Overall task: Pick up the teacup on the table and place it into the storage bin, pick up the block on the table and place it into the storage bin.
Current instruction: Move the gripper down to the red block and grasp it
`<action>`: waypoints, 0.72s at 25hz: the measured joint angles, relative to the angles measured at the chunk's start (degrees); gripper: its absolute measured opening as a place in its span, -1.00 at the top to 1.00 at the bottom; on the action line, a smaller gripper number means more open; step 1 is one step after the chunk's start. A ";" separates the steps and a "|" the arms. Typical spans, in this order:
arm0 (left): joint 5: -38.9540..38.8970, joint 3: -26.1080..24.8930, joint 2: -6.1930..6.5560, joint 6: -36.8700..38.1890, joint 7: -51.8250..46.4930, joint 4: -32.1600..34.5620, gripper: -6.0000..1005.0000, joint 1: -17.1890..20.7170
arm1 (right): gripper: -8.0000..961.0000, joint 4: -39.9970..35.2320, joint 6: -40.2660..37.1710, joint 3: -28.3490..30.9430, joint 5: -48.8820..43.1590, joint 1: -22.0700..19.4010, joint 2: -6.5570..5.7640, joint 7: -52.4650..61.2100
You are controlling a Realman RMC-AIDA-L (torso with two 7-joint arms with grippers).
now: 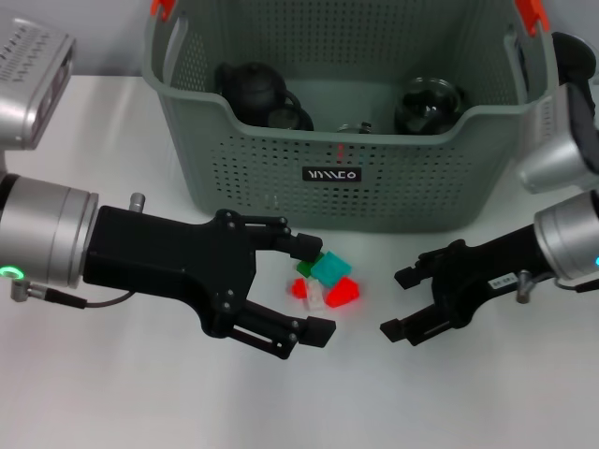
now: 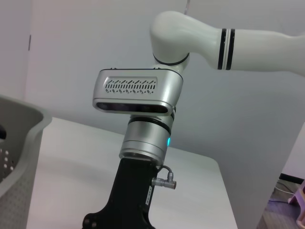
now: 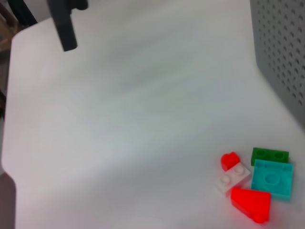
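A cluster of small blocks (image 1: 326,283) lies on the white table in front of the storage bin (image 1: 346,201): teal, green, white and two red ones. The right wrist view shows the same blocks (image 3: 257,181). My left gripper (image 1: 314,288) is open, its fingers well above the cluster's left part, holding nothing. My right gripper (image 1: 398,305) is open just right of the blocks, empty. No teacup shows on the table. Inside the bin lie a black teapot (image 1: 249,86) and other dark round vessels (image 1: 429,103).
The bin's perforated wall (image 3: 281,47) stands close behind the blocks, with orange clips (image 1: 532,13) on its rim. The right arm's wrist (image 2: 143,138) fills the left wrist view, beside the bin's rim (image 2: 21,121). Bare tabletop (image 1: 356,393) lies in front of both grippers.
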 joint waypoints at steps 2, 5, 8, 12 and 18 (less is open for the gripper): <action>0.18 -0.08 0.11 -0.15 0.03 -0.63 -0.90 -0.16 | -0.90 1.58 2.08 -1.03 0.09 0.77 0.07 0.00; 0.17 -0.14 0.20 -0.21 0.06 -0.91 -0.90 -0.43 | -0.90 3.19 4.39 -2.23 0.21 1.69 0.12 0.02; -0.08 -0.16 0.20 -0.21 0.09 -0.93 -0.90 -0.54 | -0.90 4.39 6.11 -3.38 0.23 2.39 0.20 0.03; -0.14 -0.16 0.18 -0.43 0.11 -1.04 -0.90 -0.71 | -0.90 6.15 9.24 -4.92 1.06 3.17 0.42 0.02; -0.20 -0.16 0.16 -1.30 0.14 -1.26 -0.89 -0.87 | -0.90 8.35 13.87 -10.90 5.19 3.53 0.44 -0.19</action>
